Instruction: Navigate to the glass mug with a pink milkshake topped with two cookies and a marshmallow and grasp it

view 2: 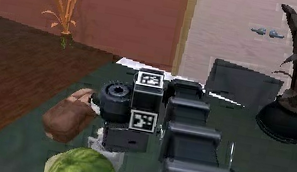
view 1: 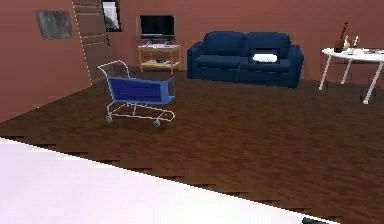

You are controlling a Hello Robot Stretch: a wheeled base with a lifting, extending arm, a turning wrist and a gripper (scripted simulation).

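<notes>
You cannot tell whether the tool [view 2: 101, 107] holds anything, and turning the base now could sweep it into the brown loaf [view 2: 66, 119] nearby.

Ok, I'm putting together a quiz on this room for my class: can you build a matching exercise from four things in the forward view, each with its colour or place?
Things:
1 shopping cart
2 sofa
3 television
4 table

Descriptions:
a white, at the forward view's right edge
b dark screen, left of the sofa
c blue basket on a metal frame
d dark blue, cushioned

Pairs: 1-c; 2-d; 3-b; 4-a
</notes>
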